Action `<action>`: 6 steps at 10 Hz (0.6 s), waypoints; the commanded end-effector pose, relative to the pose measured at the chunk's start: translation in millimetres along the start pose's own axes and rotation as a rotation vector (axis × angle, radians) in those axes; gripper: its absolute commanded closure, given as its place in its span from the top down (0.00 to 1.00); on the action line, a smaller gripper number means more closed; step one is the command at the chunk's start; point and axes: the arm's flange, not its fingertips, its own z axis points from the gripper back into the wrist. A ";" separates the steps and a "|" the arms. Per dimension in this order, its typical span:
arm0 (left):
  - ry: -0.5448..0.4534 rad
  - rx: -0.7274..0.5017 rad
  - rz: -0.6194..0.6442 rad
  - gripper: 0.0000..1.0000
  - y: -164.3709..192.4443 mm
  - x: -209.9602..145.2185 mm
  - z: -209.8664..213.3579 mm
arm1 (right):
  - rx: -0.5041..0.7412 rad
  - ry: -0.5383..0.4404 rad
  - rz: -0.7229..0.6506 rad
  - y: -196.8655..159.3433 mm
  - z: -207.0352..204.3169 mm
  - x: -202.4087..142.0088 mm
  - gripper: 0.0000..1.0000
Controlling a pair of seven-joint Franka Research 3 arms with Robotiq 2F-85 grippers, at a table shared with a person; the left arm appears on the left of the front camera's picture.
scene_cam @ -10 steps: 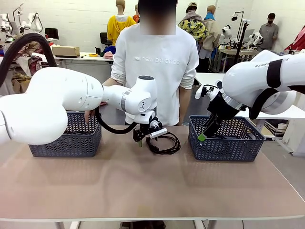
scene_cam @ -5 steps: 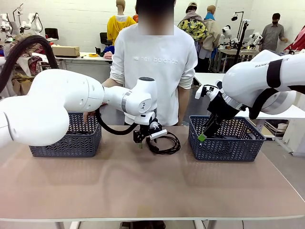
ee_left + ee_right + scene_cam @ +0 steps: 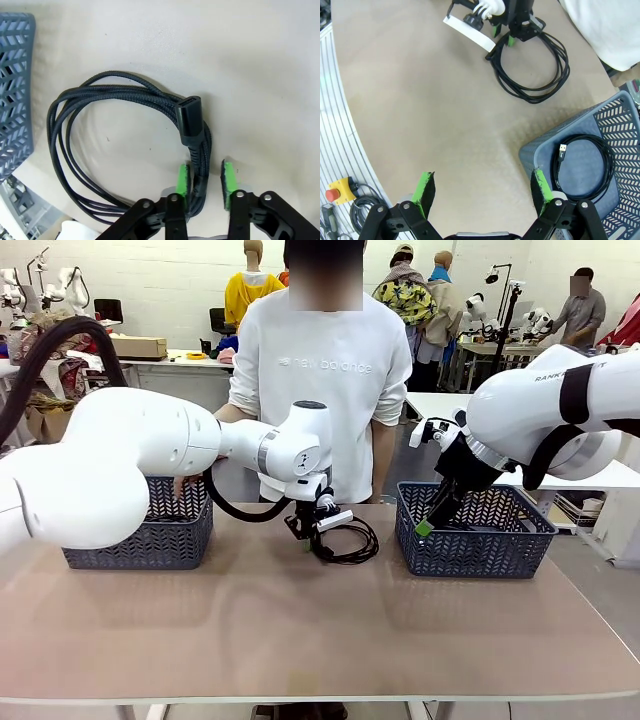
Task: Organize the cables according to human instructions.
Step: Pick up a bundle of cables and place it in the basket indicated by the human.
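light: we see bright, even overhead room light
shadows: we find soft ones under the baskets [image 3: 474, 539]
glare: we notice pale sheen on the table [image 3: 300, 630]
focus: we judge all views sharp
edges: wrist views bend outward

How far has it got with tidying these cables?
One coiled cable already lies in the right basket. In hand: the left gripper has its pads around a second coil that lies on the table between the baskets. That coil has yet to go into a basket. The right gripper hangs open and empty.
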 end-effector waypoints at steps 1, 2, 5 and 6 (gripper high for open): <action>0.014 -0.026 0.016 0.18 9.0 -5.6 1.4 | -0.005 -0.001 -0.001 -2.4 1.2 3.1 1.00; 0.015 -0.028 0.014 0.08 9.8 -6.0 0.6 | -0.005 -0.001 -0.001 -2.4 1.2 3.1 1.00; 0.018 -0.029 0.005 0.00 10.9 -4.3 3.3 | -0.005 -0.001 -0.001 -2.4 1.2 3.1 1.00; 0.021 -0.027 0.001 0.00 10.2 -2.9 6.9 | -0.005 -0.001 -0.001 -2.4 1.2 3.1 1.00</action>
